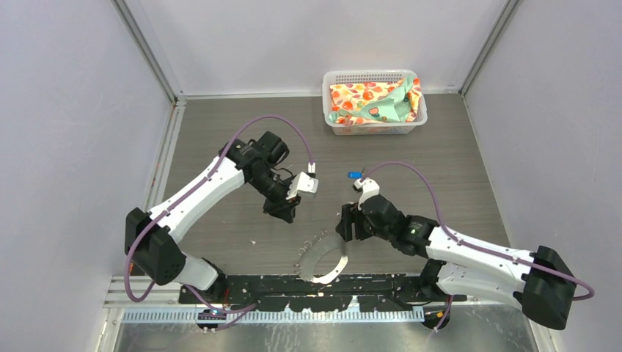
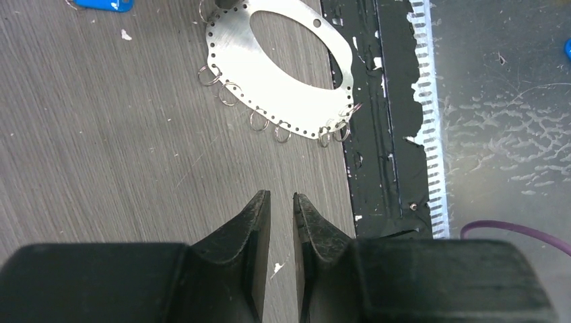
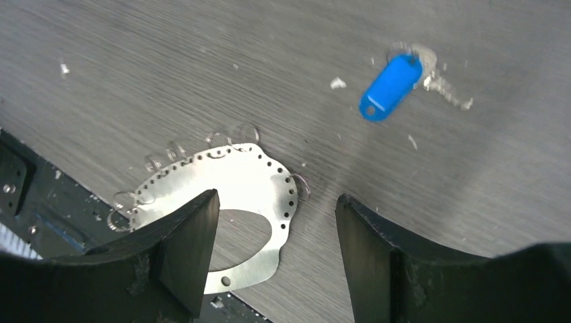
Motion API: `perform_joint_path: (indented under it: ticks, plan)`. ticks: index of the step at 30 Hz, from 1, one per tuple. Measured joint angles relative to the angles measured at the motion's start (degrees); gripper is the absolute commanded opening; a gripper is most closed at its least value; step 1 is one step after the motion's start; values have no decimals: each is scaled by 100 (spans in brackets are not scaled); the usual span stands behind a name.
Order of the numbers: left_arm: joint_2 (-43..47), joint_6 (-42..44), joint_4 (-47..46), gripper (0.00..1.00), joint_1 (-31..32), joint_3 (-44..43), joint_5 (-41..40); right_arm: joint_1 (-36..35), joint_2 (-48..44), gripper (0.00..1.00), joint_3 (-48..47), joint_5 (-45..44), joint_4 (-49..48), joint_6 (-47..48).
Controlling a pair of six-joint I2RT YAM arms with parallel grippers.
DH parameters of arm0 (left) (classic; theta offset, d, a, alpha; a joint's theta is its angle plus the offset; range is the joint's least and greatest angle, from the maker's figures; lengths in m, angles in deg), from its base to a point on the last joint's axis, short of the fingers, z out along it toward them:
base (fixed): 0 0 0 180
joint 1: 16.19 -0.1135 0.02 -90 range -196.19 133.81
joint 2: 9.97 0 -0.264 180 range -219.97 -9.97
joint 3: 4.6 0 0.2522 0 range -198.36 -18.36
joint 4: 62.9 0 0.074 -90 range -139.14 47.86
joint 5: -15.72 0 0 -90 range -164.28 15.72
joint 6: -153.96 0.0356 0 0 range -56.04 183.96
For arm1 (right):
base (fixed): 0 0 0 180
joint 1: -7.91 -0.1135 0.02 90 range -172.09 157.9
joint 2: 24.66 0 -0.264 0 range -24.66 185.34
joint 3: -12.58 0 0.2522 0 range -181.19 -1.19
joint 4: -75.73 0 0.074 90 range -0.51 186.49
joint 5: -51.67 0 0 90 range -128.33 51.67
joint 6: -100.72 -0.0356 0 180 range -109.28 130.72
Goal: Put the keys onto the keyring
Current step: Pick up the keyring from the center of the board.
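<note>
One key [image 1: 354,174] lay beyond the keyring [image 1: 323,257] at the bench's [image 1: 455,154] near edge. Right fingers [image 3: 192,235] spread empty; left fingers [image 2: 259,219] barely parted, empty. A grip on the blue head seemed best.

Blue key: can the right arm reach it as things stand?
Probably yes. The blue key lies alone on the table, just beyond the open right pincer, with nothing between them. The keyring lies off to one side.
</note>
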Motion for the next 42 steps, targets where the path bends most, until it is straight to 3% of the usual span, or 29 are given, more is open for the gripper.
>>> perform_joint_path:
  ticks: [5, 15, 20, 27, 34, 37, 42]
  plan:
    - [37, 70, -15, 18, 0, 2, -22, 0, 227, 67, 942, -42, -918, -809]
    - [127, -57, -59, 16, 0, -9, -26, 284, 883, 54, 1574, 232, -2647, -1565]
    - [129, -70, -68, 14, 0, -9, -42, 356, 817, 45, 1729, 435, -2833, -1703]
    - [129, -92, -85, 13, 0, -105, -44, 367, 551, 41, 1794, 577, -2813, -1746]
    - [129, -186, -103, 12, 0, -155, -48, 367, 881, 36, 1777, 732, -2852, -1714]
    - [129, -208, -105, 12, 0, -181, -68, 367, 951, 29, 1759, 756, -2883, -1696]
    - [129, -216, -109, 11, 0, -184, -87, 367, 962, 8, 1759, 767, -2850, -1567]
